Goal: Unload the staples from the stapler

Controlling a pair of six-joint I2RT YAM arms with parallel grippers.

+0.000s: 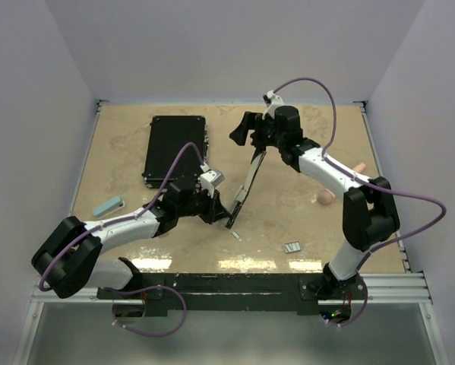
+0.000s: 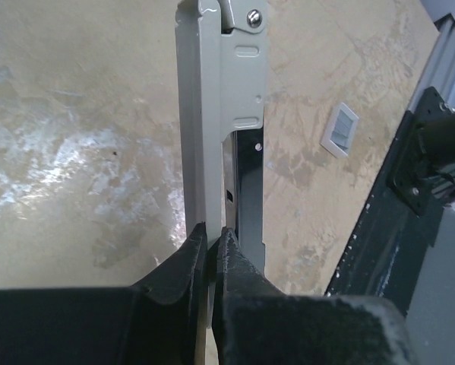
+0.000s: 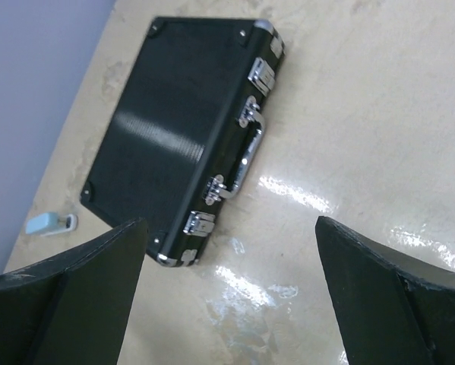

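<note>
**Left arm** point(image 1: 128, 222): shoulder low and well to the left of the stapler point(image 1: 246, 186). The white forearm stretches right towards the stapler's near end, with a purple cable looping over it.

**Left jaws:** closed on the stapler's pale grey bar close to its near end. The black fingertips point(image 2: 193, 255) almost meet around the thin metal.

**Right arm** point(image 1: 330, 169): base to the right of the stapler, dark elbow raised. The white forearm angles back and left towards the stapler's far end.

**Right jaws:** spread wide, with nothing between the fingers point(image 3: 98, 262). They are poised just beyond the stapler's far end, clear of it and pointing more sideways than down.
</note>
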